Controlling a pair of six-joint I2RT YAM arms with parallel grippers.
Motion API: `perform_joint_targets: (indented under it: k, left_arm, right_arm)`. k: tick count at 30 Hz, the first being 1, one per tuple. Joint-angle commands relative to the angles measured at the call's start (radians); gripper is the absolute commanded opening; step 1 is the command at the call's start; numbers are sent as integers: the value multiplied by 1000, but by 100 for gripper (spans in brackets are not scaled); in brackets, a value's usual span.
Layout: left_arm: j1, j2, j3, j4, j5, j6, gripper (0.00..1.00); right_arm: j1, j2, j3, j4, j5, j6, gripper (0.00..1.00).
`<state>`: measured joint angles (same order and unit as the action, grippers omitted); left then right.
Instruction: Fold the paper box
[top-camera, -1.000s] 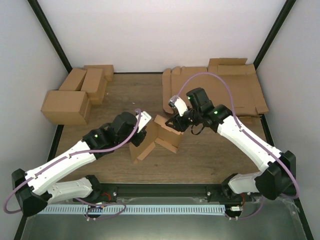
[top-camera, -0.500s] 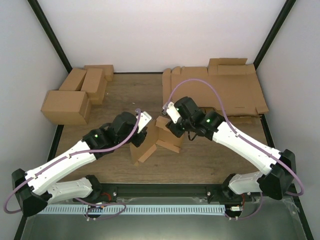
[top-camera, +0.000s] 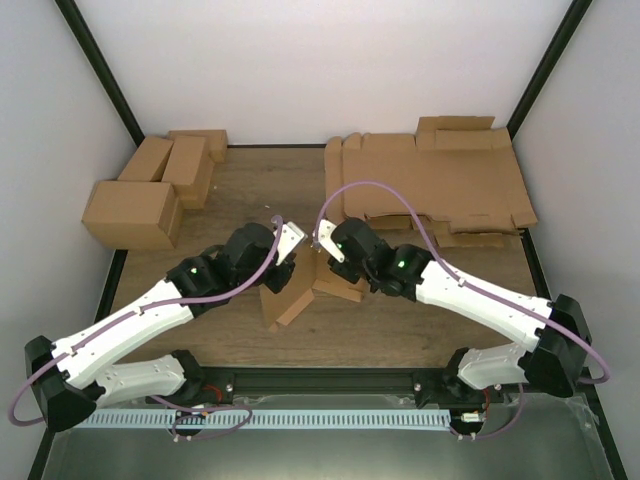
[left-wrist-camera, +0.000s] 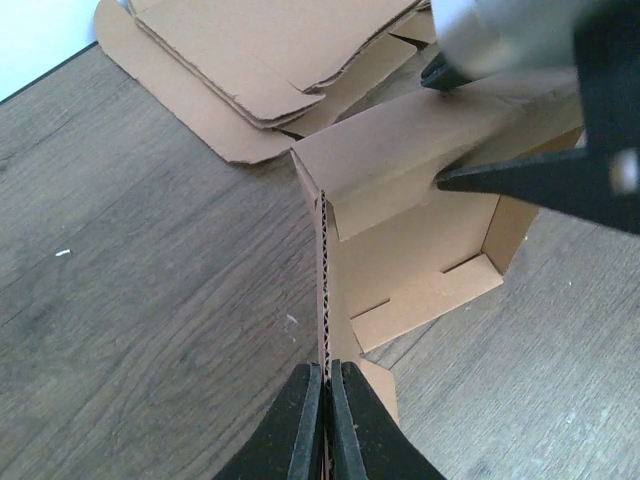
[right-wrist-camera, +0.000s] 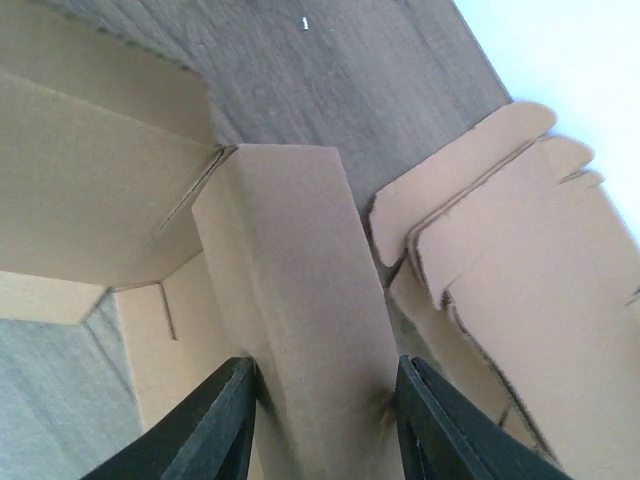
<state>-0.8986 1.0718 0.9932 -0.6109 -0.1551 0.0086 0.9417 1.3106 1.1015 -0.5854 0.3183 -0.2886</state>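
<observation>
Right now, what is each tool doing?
Left tool: closed, pinching the plain brown cardboard box by its edge.
Right tool: partly open around the same box.

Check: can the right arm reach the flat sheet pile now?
Probably yes, once it moves clear: the pile lies just behind the right fingers with nothing between, but they straddle a flap of the paper box.

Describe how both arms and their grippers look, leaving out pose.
The left arm and right arm have white shells, black joints and a small green light; a purple cable loops along each. The left gripper and right gripper end in slim, black, tapered fingers.
</observation>
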Motion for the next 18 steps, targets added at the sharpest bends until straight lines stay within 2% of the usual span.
perform_joint_targets:
  k: [1,7,18]
  left_arm:
    - [-6,16,34,25,39,-8,4]
    - [-6,31,39,39,61,-20,4]
    - [-3,40,58,75,149,-95,4]
  right_arm:
    - [68,9,-99,56,90,-102,39]
    - [72,9,-150,168,126,-137,31]
    - [99,-10,-271,382,151,-207,26]
